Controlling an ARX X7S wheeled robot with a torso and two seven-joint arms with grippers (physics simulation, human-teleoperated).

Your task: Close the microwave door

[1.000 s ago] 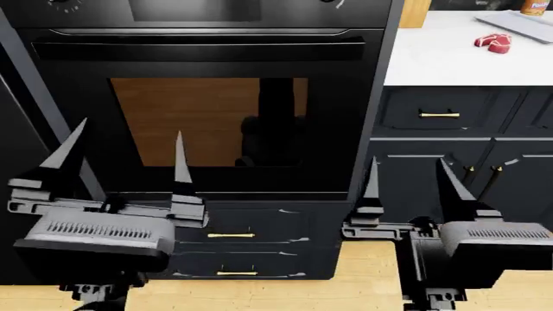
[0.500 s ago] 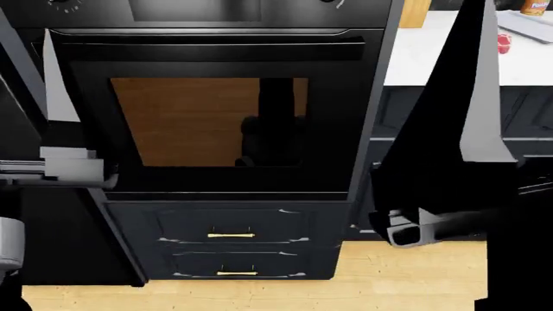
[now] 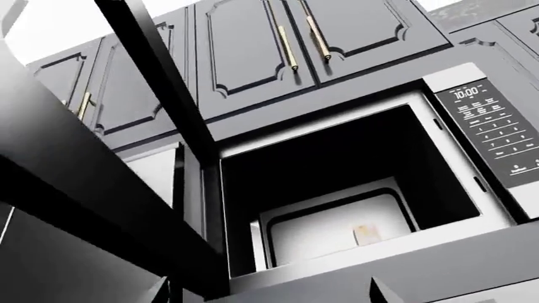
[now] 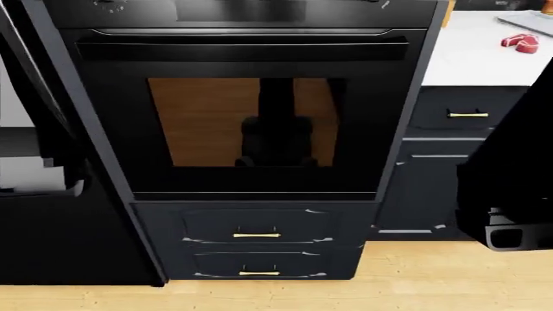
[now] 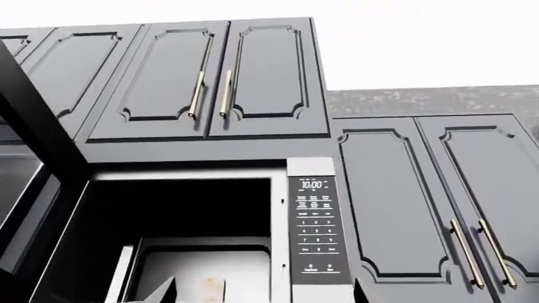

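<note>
The microwave point(image 3: 471, 189) sits high under the wall cupboards, and both wrist cameras look up at it. Its dark cavity point(image 3: 337, 170) is exposed, with a pale back wall inside. The microwave door point(image 3: 198, 208) stands swung out on the hinge side, seen nearly edge-on. In the right wrist view the door point(image 5: 34, 189) slants away beside the cavity, and the keypad panel point(image 5: 312, 227) reads 10:00. My left gripper point(image 3: 269, 297) is open below the cavity with nothing between its tips. My right gripper point(image 5: 262, 297) is open too, below the cavity and keypad. The head view shows parts of both grippers at its edges.
Below the microwave is a black wall oven point(image 4: 250, 123) with two drawers point(image 4: 256, 235) under it. To the right a white counter point(image 4: 471, 58) holds a raw steak point(image 4: 520, 42). Dark cupboards with brass handles point(image 5: 211, 85) hang above and beside the microwave.
Both arms have risen from in front of the oven, and the grippers have partly left the head view. The oven has shifted right in the head view.
</note>
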